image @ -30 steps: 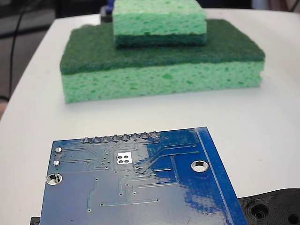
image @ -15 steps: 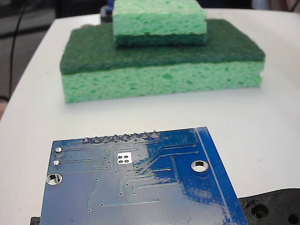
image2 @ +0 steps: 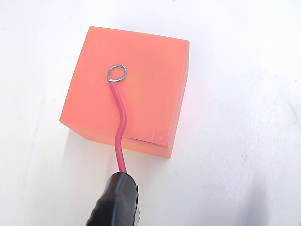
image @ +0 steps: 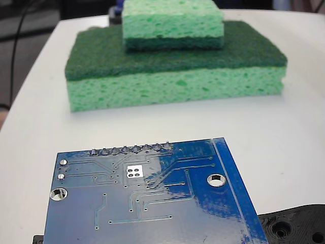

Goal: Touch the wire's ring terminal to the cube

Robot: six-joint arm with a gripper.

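Nothing has moved in the fixed view since a second ago (sponges (image: 172, 66) and blue circuit board (image: 147, 198) sit the same), while the wrist view shows the ring terminal (image2: 117, 73) over the orange cube's (image2: 141, 89) top, maybe touching, and the gripper's fingers are hidden, so I cannot tell their grip.

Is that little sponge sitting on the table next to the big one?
No, in the fixed view the small sponge rests on top of the big sponge, not beside it on the table.
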